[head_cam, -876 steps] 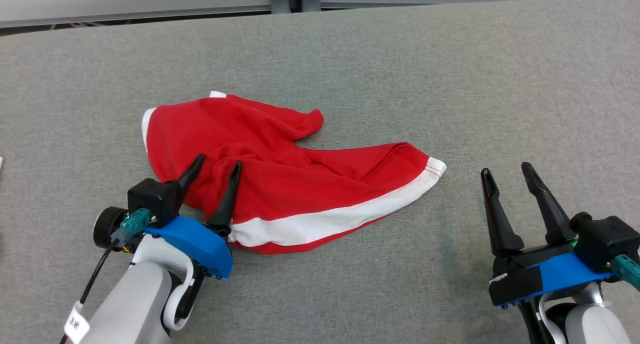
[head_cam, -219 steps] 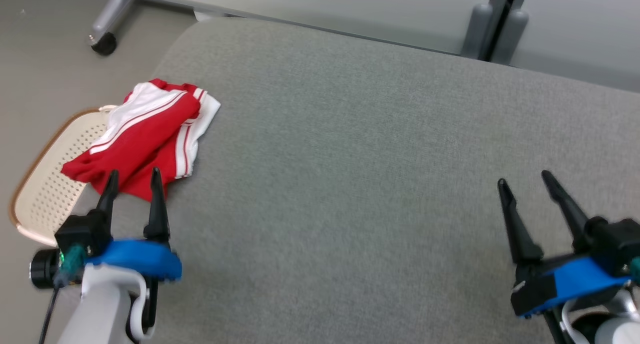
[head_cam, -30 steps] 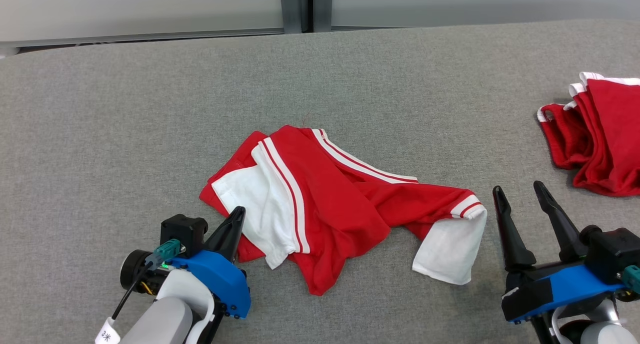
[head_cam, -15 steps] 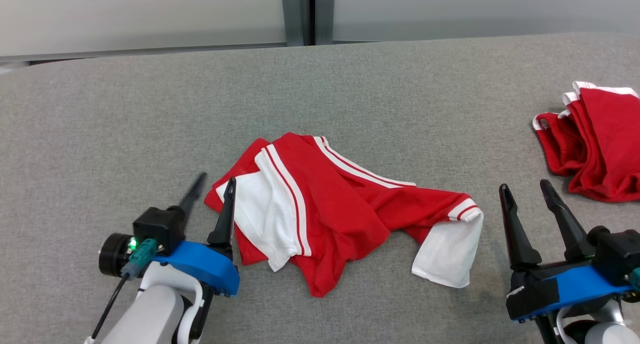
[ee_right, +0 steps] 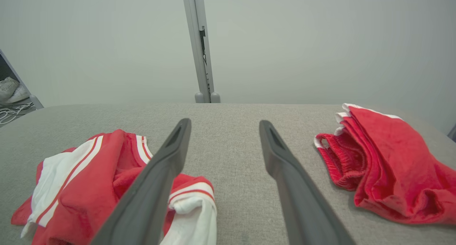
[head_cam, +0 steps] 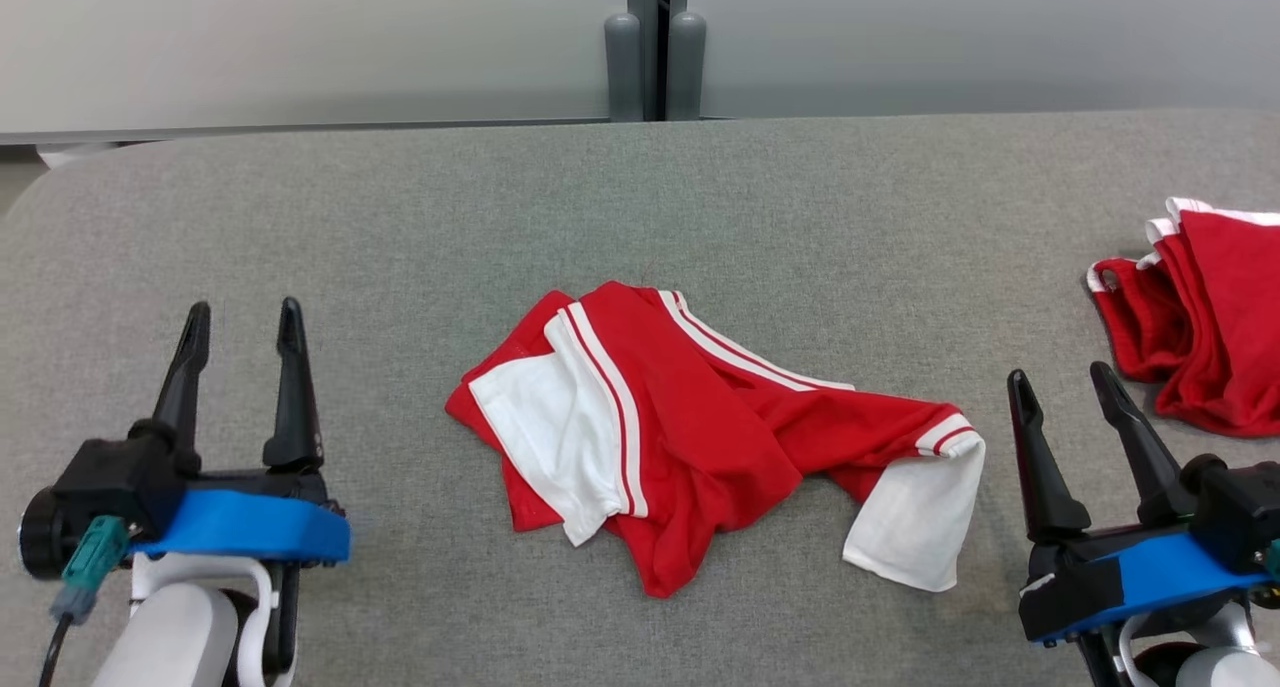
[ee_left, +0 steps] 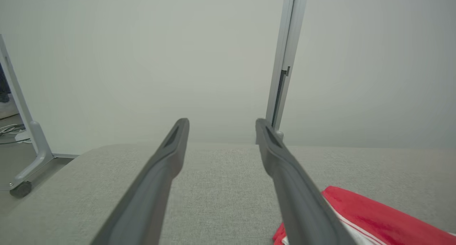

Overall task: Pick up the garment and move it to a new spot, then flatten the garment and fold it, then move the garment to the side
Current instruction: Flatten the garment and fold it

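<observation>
Spreading from edge to edge, the grey fabric-covered bench (head_cam: 400, 227) carries both pieces of clothing, with a pale wall panel (head_cam: 300, 47) behind it. The garment (head_cam: 700, 417), red with white stripes and white panels, lies crumpled near the middle of the bench, between the two arms and touched by neither. One white flap is folded over its left side and a white-ended leg trails toward the right. A second red garment (head_cam: 1220, 327) sits bunched at the bench's right edge, well apart from the first; the right wrist view shows its gathered waistband facing the middle.

The left claw (head_cam: 242, 312) hovers over bare bench to the left of the garment, fingers spread and empty. The right claw (head_cam: 1058, 375) stands just beside the white-ended leg, also spread wide with nothing in it. A grey post (head_cam: 655, 47) splits the wall panel behind.
</observation>
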Motion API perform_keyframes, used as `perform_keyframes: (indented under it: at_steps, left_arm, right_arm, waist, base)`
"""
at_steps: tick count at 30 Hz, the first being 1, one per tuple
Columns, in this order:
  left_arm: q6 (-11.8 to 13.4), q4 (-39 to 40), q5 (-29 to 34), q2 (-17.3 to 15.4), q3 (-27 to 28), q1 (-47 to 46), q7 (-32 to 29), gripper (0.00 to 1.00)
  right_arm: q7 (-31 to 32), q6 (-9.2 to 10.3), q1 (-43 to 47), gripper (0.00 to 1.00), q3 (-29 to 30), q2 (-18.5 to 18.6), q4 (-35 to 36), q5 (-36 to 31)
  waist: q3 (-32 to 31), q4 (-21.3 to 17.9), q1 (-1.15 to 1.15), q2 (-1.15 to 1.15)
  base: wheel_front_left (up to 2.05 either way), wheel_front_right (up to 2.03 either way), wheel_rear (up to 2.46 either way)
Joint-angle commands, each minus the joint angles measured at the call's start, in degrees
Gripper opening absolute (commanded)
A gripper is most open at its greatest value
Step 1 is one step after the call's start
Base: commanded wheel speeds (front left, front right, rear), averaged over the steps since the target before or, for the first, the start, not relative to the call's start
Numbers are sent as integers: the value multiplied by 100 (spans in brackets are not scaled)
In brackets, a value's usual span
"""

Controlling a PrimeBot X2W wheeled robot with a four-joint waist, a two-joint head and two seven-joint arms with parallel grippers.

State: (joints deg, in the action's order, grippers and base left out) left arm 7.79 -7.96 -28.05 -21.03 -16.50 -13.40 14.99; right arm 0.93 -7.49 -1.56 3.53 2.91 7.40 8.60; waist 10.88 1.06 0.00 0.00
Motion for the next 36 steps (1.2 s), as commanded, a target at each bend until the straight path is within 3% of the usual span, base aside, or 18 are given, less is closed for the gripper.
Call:
perform_keyframes:
  at_steps: [1,11,36]
  left_arm:
    - [5,117,21,-41,107,245,21,100]
    - [-135,420,7,-251,-95,910,-291,100]
    - [55,670,-6,-355,-250,1169,-552,100]
  right_arm:
    - [30,-1,79,100,2,0,7,-52]
    - [157,-1,317,100,-28,0,43,-132]
    - [261,-1,490,100,-31,0,155,-61]
  waist:
    - [-64,5,0,0]
    - [-393,17,0,0]
    - [-495,-17,0,0]
  base:
    - [0,0,0]
    - [0,0,0]
    - [0,0,0]
